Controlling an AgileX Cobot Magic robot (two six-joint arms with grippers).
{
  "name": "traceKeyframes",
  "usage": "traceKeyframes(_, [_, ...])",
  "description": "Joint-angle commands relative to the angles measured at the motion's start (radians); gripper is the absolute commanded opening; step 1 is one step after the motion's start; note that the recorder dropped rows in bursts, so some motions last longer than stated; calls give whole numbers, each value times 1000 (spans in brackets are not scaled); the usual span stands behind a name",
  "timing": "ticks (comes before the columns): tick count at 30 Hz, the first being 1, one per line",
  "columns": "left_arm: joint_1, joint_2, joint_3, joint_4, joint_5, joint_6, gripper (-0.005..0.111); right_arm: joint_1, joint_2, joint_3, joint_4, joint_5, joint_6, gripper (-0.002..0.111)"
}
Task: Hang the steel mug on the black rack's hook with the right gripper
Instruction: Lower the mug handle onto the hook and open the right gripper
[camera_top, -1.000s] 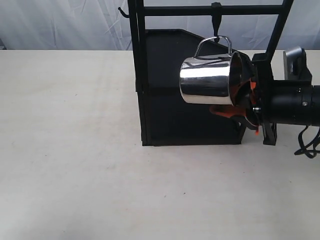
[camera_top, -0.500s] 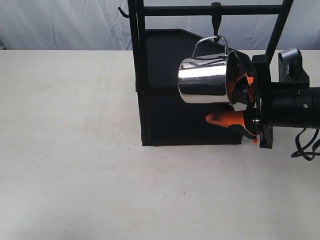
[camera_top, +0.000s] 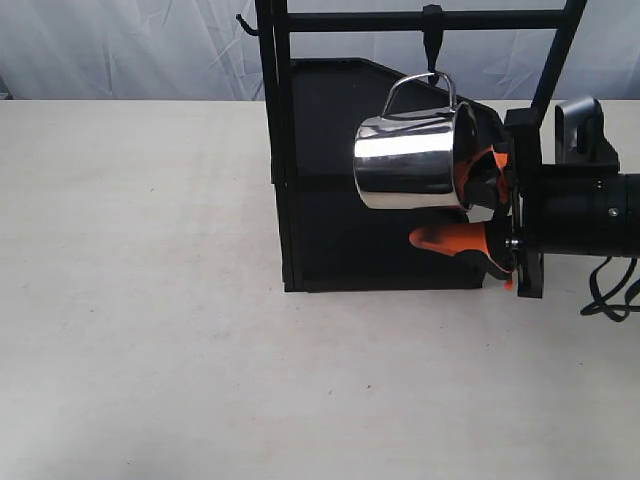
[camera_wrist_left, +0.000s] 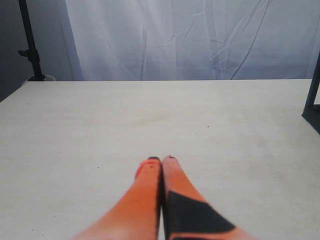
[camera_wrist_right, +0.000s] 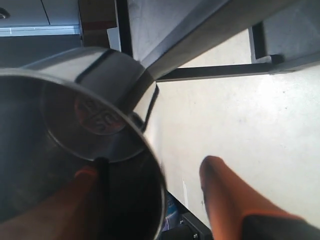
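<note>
Hanging by its handle from the hook (camera_top: 432, 45) of the black rack (camera_top: 330, 180), the steel mug (camera_top: 408, 160) tilts sideways; the right gripper (camera_top: 470, 205) has its fingers spread, one inside the rim, one outside.

Over the table (camera_wrist_left: 100, 120), the left gripper (camera_wrist_left: 161, 160) is pressed closed, empty.

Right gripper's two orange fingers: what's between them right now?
The steel mug's wall at the rim. In the right wrist view one finger sits inside the mug, the other outside, clear of the wall. The exterior view shows the right gripper open.
</note>
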Motion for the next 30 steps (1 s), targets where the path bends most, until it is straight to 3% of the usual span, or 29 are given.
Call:
traceKeyframes(1, [-5, 4, -2, 0, -14, -2, 0, -6, -33, 4, -11, -12, 6, 54])
traceKeyframes(9, [-5, 4, -2, 0, -14, -2, 0, -6, -126, 2, -44, -69, 48, 54])
traceKeyframes(16, [-5, 4, -2, 0, -14, -2, 0, -6, -227, 2, -135, -149, 112, 54])
traceKeyframes(21, [-5, 4, -2, 0, -14, -2, 0, -6, -332, 2, -302, -284, 253, 54])
traceKeyframes(30, [-5, 4, -2, 0, -14, -2, 0, -6, -446, 2, -369, -369, 320, 54])
